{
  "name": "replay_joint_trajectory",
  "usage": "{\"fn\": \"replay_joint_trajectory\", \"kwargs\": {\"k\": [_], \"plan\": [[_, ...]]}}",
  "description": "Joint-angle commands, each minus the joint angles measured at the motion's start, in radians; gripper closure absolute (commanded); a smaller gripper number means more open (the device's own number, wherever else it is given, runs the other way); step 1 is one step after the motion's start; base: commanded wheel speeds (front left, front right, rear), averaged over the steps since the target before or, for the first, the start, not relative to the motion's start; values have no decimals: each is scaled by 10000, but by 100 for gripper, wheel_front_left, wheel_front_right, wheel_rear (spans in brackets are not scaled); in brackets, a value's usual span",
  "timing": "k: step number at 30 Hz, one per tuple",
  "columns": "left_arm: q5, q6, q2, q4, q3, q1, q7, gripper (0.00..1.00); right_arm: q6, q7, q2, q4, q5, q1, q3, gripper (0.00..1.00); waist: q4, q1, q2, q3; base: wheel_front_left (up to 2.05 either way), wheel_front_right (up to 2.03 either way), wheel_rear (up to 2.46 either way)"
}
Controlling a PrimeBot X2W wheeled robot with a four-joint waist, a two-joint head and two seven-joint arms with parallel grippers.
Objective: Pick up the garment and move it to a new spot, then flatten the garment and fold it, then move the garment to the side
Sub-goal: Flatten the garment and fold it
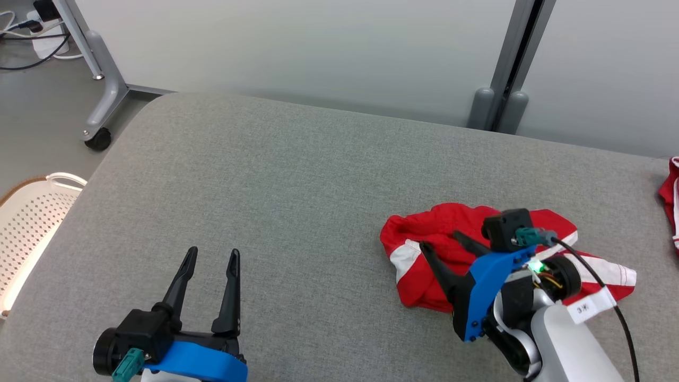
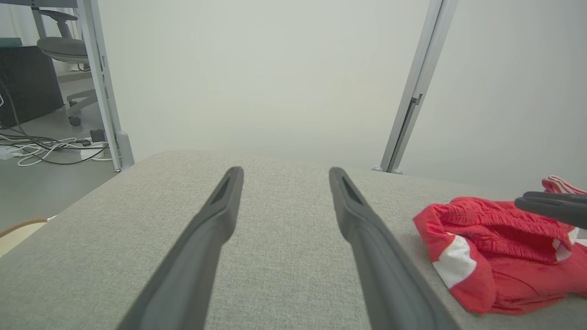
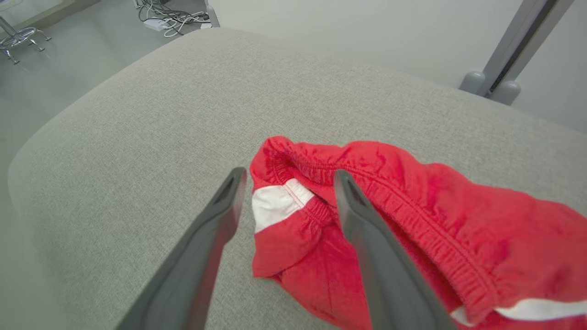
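Note:
The garment [image 1: 440, 254] is a pair of red shorts with white side stripes and an elastic waistband, lying crumpled on the grey padded table [image 1: 297, 201] at the right. My right gripper [image 1: 441, 240] hovers over its left end, open, the white-patched waistband corner [image 3: 275, 206] showing between its fingers. The shorts [image 2: 495, 256] also lie to the right in the left wrist view, with the right gripper's fingertips [image 2: 545, 204] above them. My left gripper [image 1: 213, 254] stands open at the lower left over bare cloth [image 2: 282, 220], holding nothing.
A second red and white piece of cloth [image 1: 671, 196] pokes in at the table's right edge. A white perforated basket [image 1: 32, 223] stands on the floor left of the table. A wheeled stand [image 1: 101, 79] and cables sit at the back left. Metal posts [image 1: 504, 90] rise behind the table.

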Motion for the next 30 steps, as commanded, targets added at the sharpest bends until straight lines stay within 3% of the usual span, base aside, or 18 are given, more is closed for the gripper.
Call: {"fn": "replay_joint_trajectory", "kwargs": {"k": [1,6,14,19,24,30], "plan": [[28,-26,-31,34,-41,-114,-37,0,2,-136,13,70,-37,345,-77,0,-35,-1,1,-26,0,0,0],[27,-40,-38,49,-54,-76,-61,0,3,-1155,42,-428,-273,1255,-499,0,-285,-1,1,-118,0,0,0],[30,-1,-23,54,-14,12,-79,0,2,-4229,49,-1966,-981,2700,-1360,0,-810,-1,1,-250,0,0,0],[-47,56,5,128,68,119,-89,0,2,-5556,50,-2173,-1190,3347,-2375,0,-1057,-1,1,-355,0,0,0],[-144,132,82,185,300,343,-110,0,2,-5994,54,-2110,-1102,3637,-3373,0,-1419,-1,1,-495,0,0,0],[-248,175,94,218,538,682,-121,0,2,-5730,51,-1991,-1077,3805,-3726,0,-1873,-1,1,-727,0,0,0]]}}
